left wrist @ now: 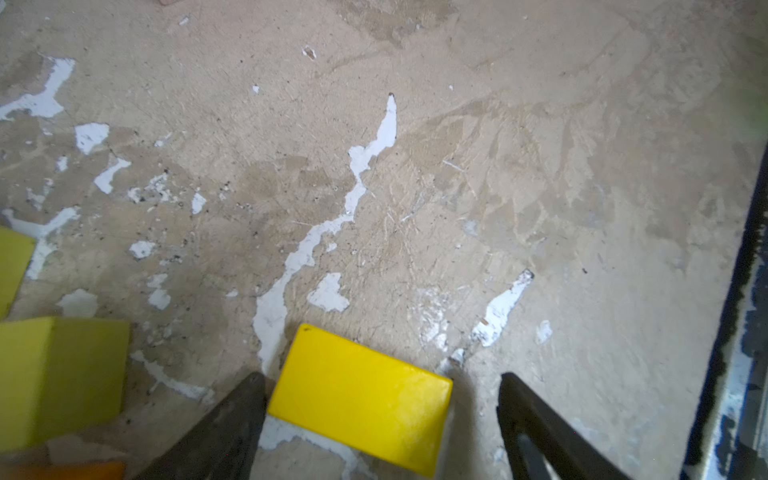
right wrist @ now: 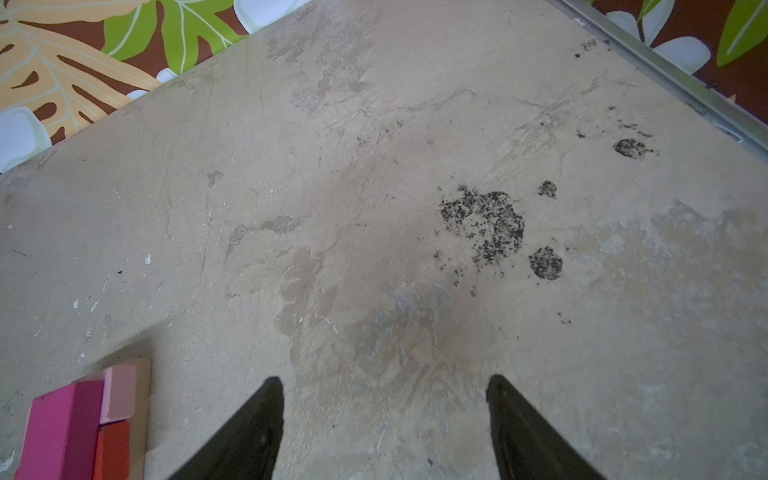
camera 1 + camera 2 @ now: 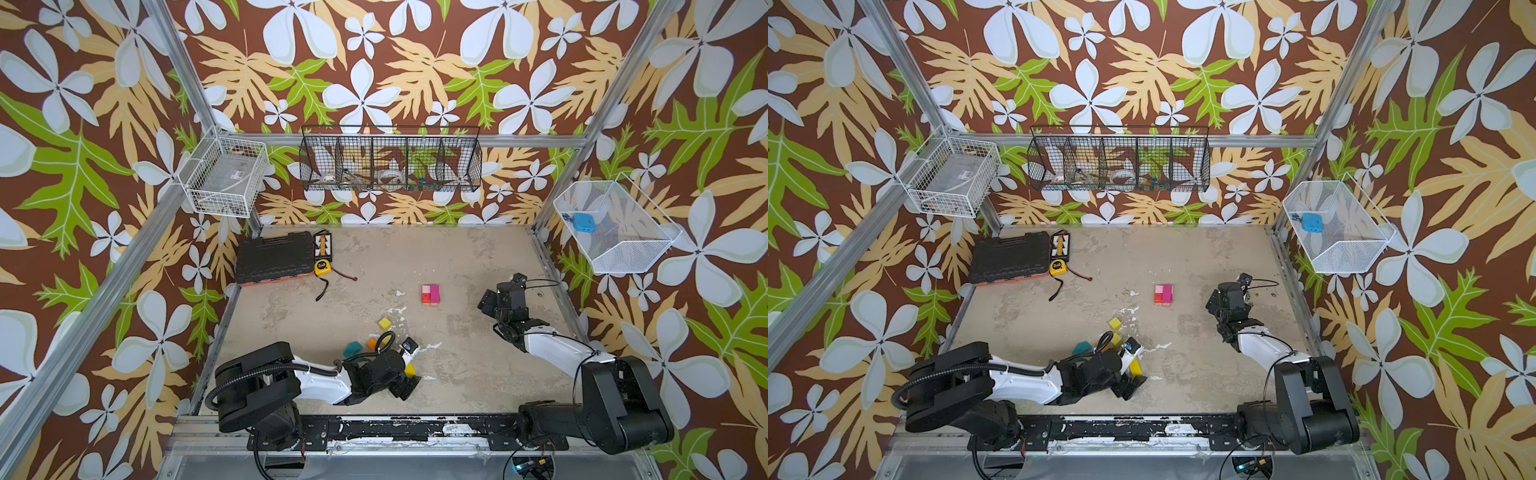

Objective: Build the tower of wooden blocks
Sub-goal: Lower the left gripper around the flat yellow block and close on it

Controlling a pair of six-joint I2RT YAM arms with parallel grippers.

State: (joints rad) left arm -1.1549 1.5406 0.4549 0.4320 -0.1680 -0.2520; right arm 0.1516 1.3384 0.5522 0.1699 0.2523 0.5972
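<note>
A yellow block lies on the table between the fingers of my left gripper, which is open. One finger is close against the block's side, and a gap separates the block from the opposite finger. In both top views this gripper sits near the front with the yellow block. Loose wood blocks lie beside it: yellow-green cubes, a teal piece and an orange one. The tower is pink, magenta and red bricks on a tan plank. To its right my right gripper is open and holds nothing.
A black tool case, a yellow tape measure and a dark cord lie at the back left. Wire baskets hang on the walls. A black rail runs along the table's front edge.
</note>
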